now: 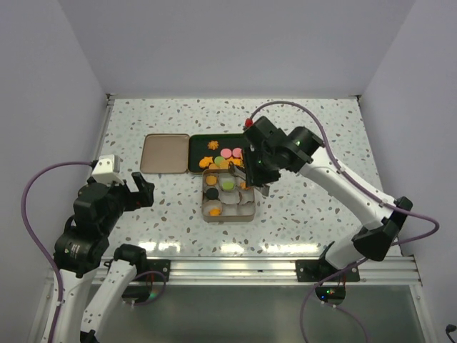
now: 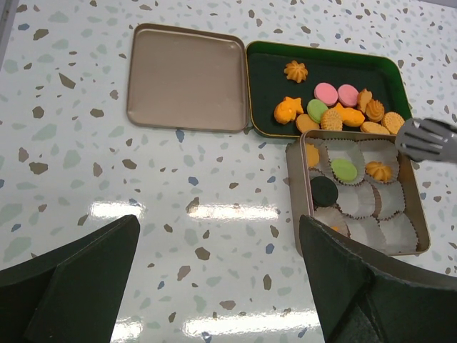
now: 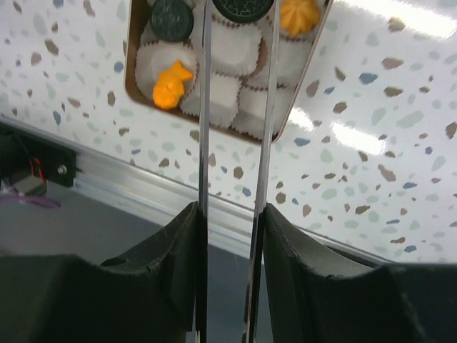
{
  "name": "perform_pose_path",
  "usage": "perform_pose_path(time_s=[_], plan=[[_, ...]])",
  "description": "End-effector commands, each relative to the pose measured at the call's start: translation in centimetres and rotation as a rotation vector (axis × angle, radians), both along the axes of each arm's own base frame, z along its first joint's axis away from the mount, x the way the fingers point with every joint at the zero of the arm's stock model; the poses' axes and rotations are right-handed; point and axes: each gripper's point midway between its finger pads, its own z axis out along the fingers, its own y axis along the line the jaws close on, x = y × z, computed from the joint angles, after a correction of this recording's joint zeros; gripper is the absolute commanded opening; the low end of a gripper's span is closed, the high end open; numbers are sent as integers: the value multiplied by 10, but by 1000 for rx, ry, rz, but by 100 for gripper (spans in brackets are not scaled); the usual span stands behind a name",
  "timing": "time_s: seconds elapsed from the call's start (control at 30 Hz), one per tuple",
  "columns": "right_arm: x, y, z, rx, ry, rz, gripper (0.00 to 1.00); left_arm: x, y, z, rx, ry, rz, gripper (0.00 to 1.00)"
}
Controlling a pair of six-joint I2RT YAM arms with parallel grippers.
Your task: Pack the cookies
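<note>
Cookies (image 2: 335, 114), orange, pink and green, lie in the green tray (image 2: 268, 78). The tan tin (image 2: 294, 193) of white paper cups holds a green cookie (image 2: 344, 169), a dark one (image 2: 323, 191) and orange ones (image 3: 171, 86). My right gripper (image 3: 232, 211) is shut on metal tongs (image 3: 205, 143), whose tips (image 2: 428, 139) hover over the tin's far right corner. A dark green cookie (image 3: 243, 7) shows between the tong tips. My left gripper (image 2: 218, 236) is open and empty over bare table left of the tin.
The tin's tan lid (image 2: 187, 77) lies flat left of the green tray. The right arm (image 1: 343, 186) reaches in from the right over the tin. A metal rail (image 1: 257, 268) runs along the table's near edge.
</note>
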Motion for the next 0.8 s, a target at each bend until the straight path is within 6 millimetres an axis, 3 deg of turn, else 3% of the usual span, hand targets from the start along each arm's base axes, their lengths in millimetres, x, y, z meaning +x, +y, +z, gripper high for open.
perform_pose_path(time_s=[0.0, 0.1, 0.2, 0.77], plan=[[-30, 20, -4, 66, 29, 42, 32, 5, -3, 10, 8, -46, -25, 100], [-51, 18, -26, 47, 84, 51, 31, 5, -3, 11, 6, -51, -20, 99], [-58, 20, -36, 61, 109, 47, 32, 3, -2, 12, 4, -60, -17, 99], [-48, 32, -63, -23, 156, 77, 31, -1, 1, 16, -4, -83, -2, 99]])
